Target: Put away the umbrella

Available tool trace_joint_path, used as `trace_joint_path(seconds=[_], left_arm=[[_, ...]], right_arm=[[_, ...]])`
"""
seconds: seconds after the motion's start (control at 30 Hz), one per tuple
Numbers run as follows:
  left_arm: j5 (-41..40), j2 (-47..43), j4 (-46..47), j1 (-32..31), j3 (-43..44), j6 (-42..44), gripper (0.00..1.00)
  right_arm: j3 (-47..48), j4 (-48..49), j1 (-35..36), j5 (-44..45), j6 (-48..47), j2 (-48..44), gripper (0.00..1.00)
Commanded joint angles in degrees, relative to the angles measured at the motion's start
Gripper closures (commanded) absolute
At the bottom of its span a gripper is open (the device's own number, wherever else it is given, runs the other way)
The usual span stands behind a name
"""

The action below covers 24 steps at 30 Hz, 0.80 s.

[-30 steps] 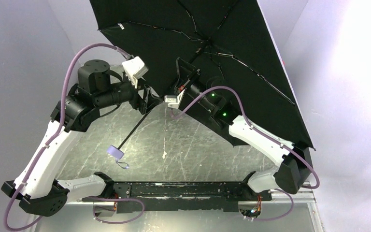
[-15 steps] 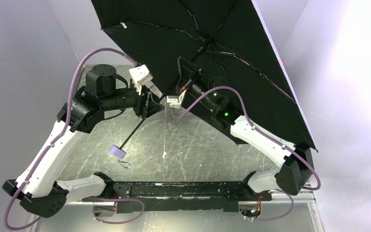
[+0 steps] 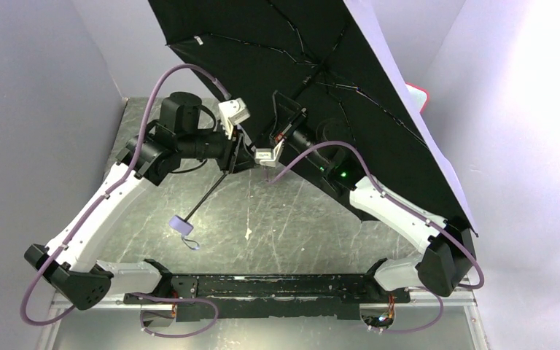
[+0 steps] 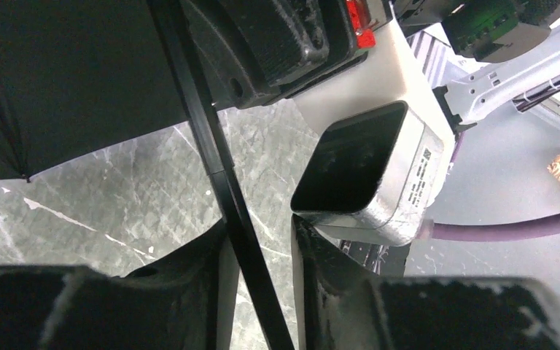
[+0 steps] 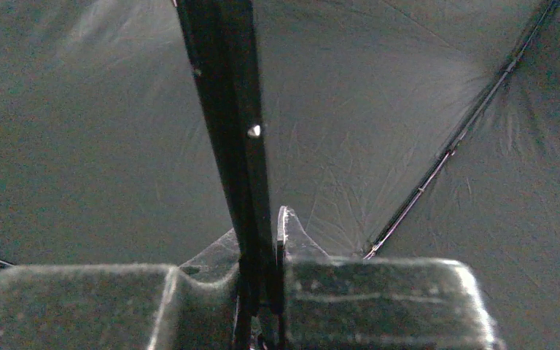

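Observation:
The umbrella [image 3: 321, 44] is open and held tilted above the table, its black lining toward the top camera and a strip of lavender outer fabric [image 3: 408, 124] along its right edge. Its black shaft [image 3: 208, 197] slants down left to the pale handle [image 3: 181, 224] and strap [image 3: 193, 244]. My right gripper [image 3: 283, 115] is shut on the shaft [image 5: 226, 109] under the canopy. My left gripper [image 3: 237, 157] straddles the shaft [image 4: 222, 182] lower down. Its jaws are narrow, with marble showing on both sides of the shaft [image 4: 259, 255].
The grey marble table [image 3: 299, 226] lies below. The right wrist camera housing [image 4: 368, 171] sits very close to my left fingers. A white object with a red edge [image 3: 417, 98] shows behind the canopy at the right. Grey walls enclose both sides.
My left arm has swung right onto the shaft and its jaws have narrowed around it. The canopy has tipped slightly to the right. The right gripper has kept its hold.

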Motion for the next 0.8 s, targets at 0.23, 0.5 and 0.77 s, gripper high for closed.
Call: trace_joint_path(seconds=[0.23,0.5,0.77], left_arm=[[-0.3,1.3,6.4,0.0,-1.4,0.1,0.95],[-10.4,-3.5,12.6,0.1,-3.3,-6.4,0.95],[-17.0,-6.5,21.3,0.1,-6.6,-13.9,0.95]], right_arm=[[0.2,7.1,1.4,-4.1,3.8,-3.3,0.83],[-1.7,7.8,1.5,-3.3,8.7,-4.4,0.55],[-6.5,12.1,1.6,-3.9,23.6,-7.8,0.48]])
